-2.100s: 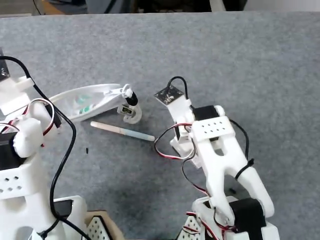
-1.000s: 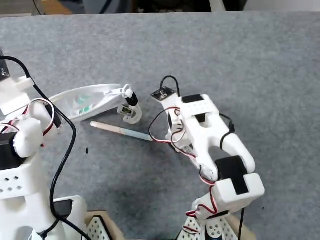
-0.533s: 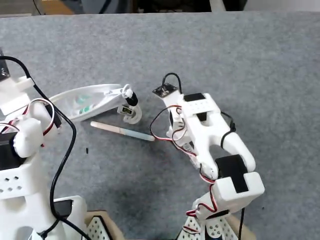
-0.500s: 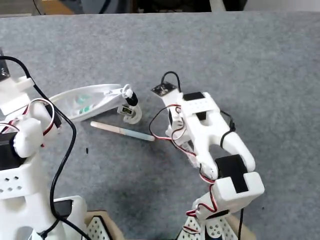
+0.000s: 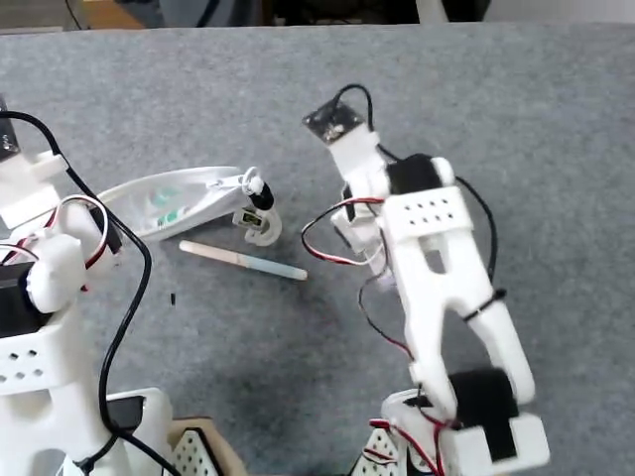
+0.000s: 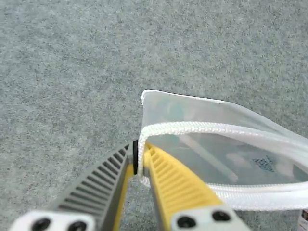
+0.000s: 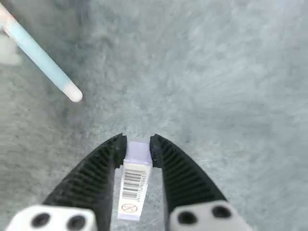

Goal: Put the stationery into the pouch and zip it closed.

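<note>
High view: pouch (image 5: pixel 174 205) flat on grey mat (image 5: pixel 516 99), mouth unzipped, green-white contents visible inside. Pen (image 5: pixel 243 262) on mat just beside pouch, along its long edge nearer arm bases. Left arm (image 5: pixel 50 278) at pouch's closed end. Right arm (image 5: pixel 427 248) beyond pouch's zipper-pull end, apart from pouch.

Left wrist view: left gripper (image 6: pixel 139 163) pinched narrow on pouch (image 6: pixel 226 159) end corner, fabric edge between its grey and yellow fingers.

Right wrist view: right gripper (image 7: pixel 137 144) clamped on small white block (image 7: pixel 132 185) bearing barcode label. Pen (image 7: pixel 41 60) tip lies on mat.
</note>
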Controlling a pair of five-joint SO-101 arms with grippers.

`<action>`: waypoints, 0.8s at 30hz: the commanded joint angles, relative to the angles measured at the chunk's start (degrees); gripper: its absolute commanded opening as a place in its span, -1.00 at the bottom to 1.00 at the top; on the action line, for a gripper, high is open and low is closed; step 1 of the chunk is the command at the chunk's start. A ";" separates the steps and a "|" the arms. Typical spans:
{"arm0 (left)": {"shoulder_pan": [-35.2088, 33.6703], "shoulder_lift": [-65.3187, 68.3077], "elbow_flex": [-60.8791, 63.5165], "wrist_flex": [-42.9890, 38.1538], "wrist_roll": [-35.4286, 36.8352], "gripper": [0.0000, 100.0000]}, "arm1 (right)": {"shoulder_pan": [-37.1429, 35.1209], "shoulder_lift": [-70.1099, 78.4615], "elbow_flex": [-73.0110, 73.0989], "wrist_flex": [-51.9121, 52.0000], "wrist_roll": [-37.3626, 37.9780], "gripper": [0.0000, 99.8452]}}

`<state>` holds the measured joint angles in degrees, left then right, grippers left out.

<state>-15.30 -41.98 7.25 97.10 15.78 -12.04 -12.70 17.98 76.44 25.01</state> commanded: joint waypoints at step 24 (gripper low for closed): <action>-3.12 -0.18 -0.04 0.35 -1.58 -0.94 | -23.30 -13.93 -29.14 -16.44 -12.13 -0.98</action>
<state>-16.09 -41.98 7.25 97.10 14.81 -32.53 -24.66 -6.64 62.55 18.42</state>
